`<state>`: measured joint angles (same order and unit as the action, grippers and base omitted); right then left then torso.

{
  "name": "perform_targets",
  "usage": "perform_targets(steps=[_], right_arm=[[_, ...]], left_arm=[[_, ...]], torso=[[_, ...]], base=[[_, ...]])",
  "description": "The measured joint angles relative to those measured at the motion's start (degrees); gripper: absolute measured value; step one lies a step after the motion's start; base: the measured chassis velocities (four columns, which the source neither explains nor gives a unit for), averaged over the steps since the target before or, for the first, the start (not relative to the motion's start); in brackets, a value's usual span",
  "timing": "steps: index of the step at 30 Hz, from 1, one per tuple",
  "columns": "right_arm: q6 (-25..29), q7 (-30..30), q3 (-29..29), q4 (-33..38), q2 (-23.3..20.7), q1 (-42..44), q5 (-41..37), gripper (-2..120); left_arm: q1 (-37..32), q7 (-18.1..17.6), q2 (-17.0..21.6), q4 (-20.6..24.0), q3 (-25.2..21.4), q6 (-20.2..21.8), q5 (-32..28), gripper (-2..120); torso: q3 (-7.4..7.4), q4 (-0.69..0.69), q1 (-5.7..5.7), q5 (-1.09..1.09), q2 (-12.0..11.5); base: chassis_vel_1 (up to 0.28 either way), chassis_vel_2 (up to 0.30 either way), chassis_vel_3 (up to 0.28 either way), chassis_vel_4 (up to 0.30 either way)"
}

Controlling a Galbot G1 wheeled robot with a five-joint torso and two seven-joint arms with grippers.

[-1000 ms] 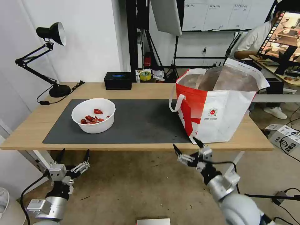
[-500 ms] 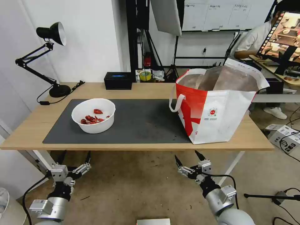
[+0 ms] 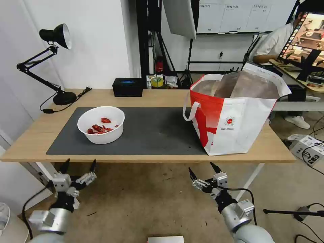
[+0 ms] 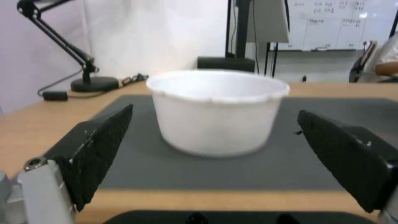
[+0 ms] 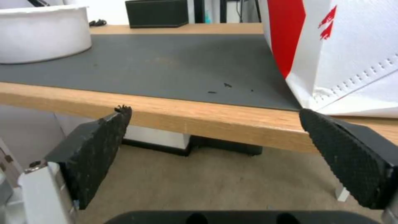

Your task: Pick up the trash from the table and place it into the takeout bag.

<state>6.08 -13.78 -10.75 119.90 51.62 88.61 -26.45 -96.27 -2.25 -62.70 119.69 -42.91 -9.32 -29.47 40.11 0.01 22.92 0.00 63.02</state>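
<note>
Bowl [image 3: 101,124] left on table [image 3: 158,97], bag [image 3: 236,113] at 3 o'clock. Left claw [image 3: 78,166], right claw [image 3: 201,169]: wide, empty.

The table [image 3: 162,96] is light wood with a smooth top. A dark grey mat [image 3: 152,131] on it looks flat and dull, not shiny. The white bowl [image 4: 217,112] looks like smooth plastic. The takeout bag [image 3: 236,125] has a shiny silver foil inside. The left gripper [image 4: 215,155] has black fingers [image 4: 99,149] with a bumpy, rough face.
</note>
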Motion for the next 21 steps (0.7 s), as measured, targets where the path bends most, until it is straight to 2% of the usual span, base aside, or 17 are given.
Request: perform_targets(steps=[1,4,5,8,9,11,14,16,21], right_arm=[[0.0,0.0,0.0,0.0,0.0,0.0,0.0,100],[0.01,0.0,0.03,0.0,-0.01,-0.02,-0.02,100],[0.01,0.0,0.03,0.0,-0.01,-0.02,-0.02,100],[0.01,0.0,0.02,0.0,-0.02,-0.04,-0.02,100],[0.01,0.0,0.02,0.0,-0.02,-0.04,-0.02,100],[0.01,0.0,0.03,0.01,-0.03,-0.04,-0.03,100],[0.01,0.01,0.03,0.01,-0.03,-0.05,-0.04,100],[0.01,0.01,0.02,0.02,-0.05,-0.06,-0.05,100],[0.01,0.02,0.02,0.03,-0.06,-0.07,-0.07,100]], left_arm=[[0.0,0.0,0.0,0.0,0.0,0.0,0.0,100],[4.21,-3.79,5.18,0.19,0.22,3.47,-4.82,100],[4.21,-3.79,5.18,0.19,0.22,3.47,-4.82,100],[7.44,-5.48,10.22,-1.39,0.36,5.34,-8.56,100],[7.44,-5.48,10.22,-1.39,0.36,5.34,-8.56,100],[8.64,-6.23,13.3,-2.08,0.36,6.26,-11.6,100],[9.73,-7.17,14.94,-2.58,0.37,7.08,-14.25,100],[11.61,-8.85,15.88,-3.26,0.64,9.03,-18.31,100],[16.02,-10.42,17.82,-4.87,3.86,11.7,-22.42,100]], torso=[[0.0,0.0,0.0,0.0,0.0],[0.0,-0.01,0.0,0.0,0.0],[0.0,-0.01,0.0,0.0,0.0],[0.0,-0.01,0.01,-0.02,0.0],[0.0,-0.01,0.01,-0.02,0.0],[0.0,-0.01,0.01,0.0,0.0],[0.0,-0.02,0.01,0.01,0.0],[0.0,0.01,0.0,0.0,0.0],[0.0,-0.01,0.0,-0.02,0.0]], base=[[0.0,0.0,0.0,0.0],[0.0,0.0,0.0,0.0],[0.0,0.0,0.0,0.0],[0.0,0.0,0.0,0.0],[0.0,0.0,0.0,0.0],[0.0,0.0,0.0,0.0],[0.0,0.0,0.0,0.0],[0.0,0.0,0.0,0.0],[0.0,0.0,0.0,0.0]])
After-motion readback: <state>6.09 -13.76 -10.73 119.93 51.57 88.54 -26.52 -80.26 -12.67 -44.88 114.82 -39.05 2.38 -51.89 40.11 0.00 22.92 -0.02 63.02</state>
